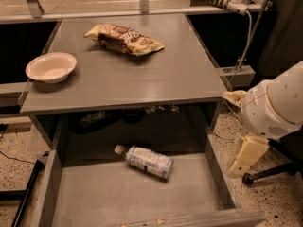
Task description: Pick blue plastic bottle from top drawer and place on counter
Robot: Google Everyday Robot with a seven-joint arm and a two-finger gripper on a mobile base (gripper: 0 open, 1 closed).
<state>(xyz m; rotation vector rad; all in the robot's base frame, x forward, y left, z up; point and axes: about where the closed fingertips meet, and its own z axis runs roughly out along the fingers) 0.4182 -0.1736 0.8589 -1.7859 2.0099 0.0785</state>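
Jaws hang beside drawer (218, 174), over speckled floor (280, 198).

Snack bag (124, 39), white bowl (51, 67)

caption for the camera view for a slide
Blue plastic bottle lies on its side in the open top drawer; gripper hangs outside its right wall.

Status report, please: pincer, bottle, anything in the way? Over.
Pincer low, right of drawer, outside it. Bottle on its side in open drawer, untouched. Nothing covers it.
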